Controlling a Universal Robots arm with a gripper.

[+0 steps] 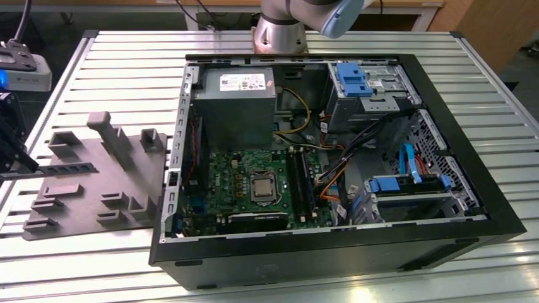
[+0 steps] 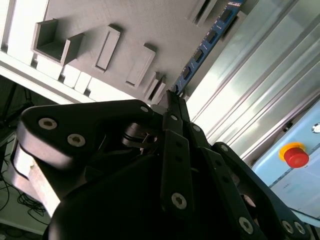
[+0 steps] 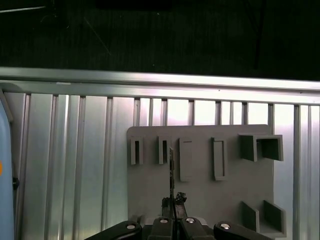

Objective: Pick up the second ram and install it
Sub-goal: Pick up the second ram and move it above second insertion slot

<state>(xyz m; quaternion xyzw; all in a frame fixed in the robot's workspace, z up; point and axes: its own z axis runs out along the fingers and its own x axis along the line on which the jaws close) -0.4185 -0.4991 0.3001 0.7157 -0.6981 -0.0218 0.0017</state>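
Observation:
The second ram (image 1: 67, 168) is a slim dark stick held level just over the grey holder tray (image 1: 84, 196) at the exterior view's left. My gripper (image 1: 24, 172) is shut on one end of it, at the frame's left edge. In the second wrist view the ram (image 2: 207, 42) sticks out from the black fingers (image 2: 175, 130), and its small chips show. My gripper (image 2: 172, 97) clamps its near end. The first wrist view shows the ram (image 3: 171, 170) edge-on above the tray (image 3: 205, 200), beside two narrow slots (image 3: 163, 151), with my gripper (image 3: 172, 209) shut on it.
An open computer case (image 1: 484, 218) lies on the slatted metal table (image 1: 126, 69), holding the motherboard (image 1: 244, 170), long black memory slots (image 1: 299, 183) and a power supply (image 1: 234, 95). The arm's base (image 1: 282, 31) stands behind the case. A red stop button (image 2: 296, 156) is near the table.

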